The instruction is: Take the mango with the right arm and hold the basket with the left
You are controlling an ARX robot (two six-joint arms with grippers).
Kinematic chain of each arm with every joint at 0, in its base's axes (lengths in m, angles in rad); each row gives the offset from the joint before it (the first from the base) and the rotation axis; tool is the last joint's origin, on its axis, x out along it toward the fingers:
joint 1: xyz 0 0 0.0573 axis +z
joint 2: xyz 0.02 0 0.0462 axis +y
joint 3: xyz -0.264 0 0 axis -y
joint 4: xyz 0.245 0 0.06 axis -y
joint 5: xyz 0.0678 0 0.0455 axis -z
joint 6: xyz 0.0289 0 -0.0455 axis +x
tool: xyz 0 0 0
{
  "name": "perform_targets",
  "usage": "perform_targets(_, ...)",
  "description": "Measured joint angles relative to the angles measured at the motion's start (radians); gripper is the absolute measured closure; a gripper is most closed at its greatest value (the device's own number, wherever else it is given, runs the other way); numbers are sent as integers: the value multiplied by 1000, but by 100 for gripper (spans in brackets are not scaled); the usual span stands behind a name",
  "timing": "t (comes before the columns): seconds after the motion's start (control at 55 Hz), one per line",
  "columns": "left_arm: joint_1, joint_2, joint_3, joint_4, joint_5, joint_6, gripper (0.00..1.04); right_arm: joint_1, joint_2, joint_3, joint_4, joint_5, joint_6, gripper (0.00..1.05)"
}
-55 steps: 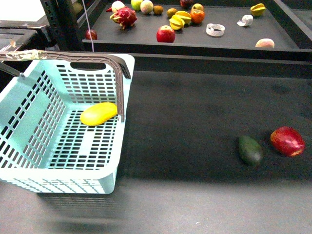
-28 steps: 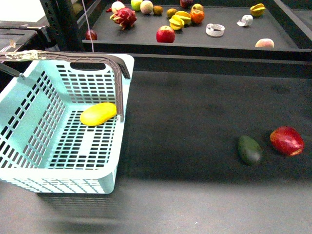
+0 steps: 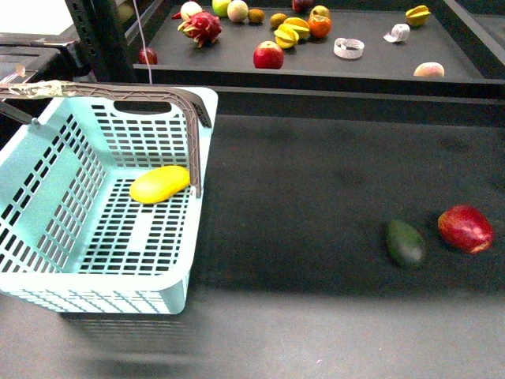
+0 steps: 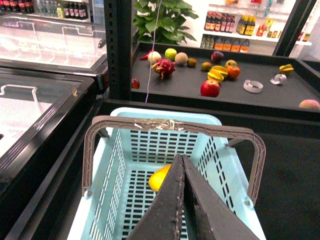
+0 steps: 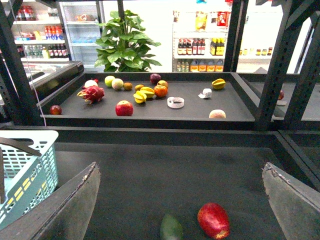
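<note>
The mango lies on the slotted floor of the basket, toward the basket's far wall and close under the grey-brown handle that arches over it, with a strip of clear tape around the handle's top. The basket stands at the left end of the dark table, its near wall close to the table's front edge. Toward the table's right end, well apart from the basket, a dark green fruit and a red fruit lie near each other without touching, the red one nearer the right edge. Beyond the table's far edge a raised black shelf carries scattered fruit, among them a red apple and a dragon fruit. In the left wrist view the left hand is still short of the basket, pointing level toward it, its two black fingers pressed together with nothing between them and touching neither handle nor wall; part of the mango shows behind them. In the right wrist view the right hand is spread wide and empty above the table, with the green fruit and the red fruit lying between its fingers' lines of sight.
</note>
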Motion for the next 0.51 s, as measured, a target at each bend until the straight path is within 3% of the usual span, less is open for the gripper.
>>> perform_targets(0.509,0,-418,-7,-364,0,8,103,0,0,0,0,0,0,8)
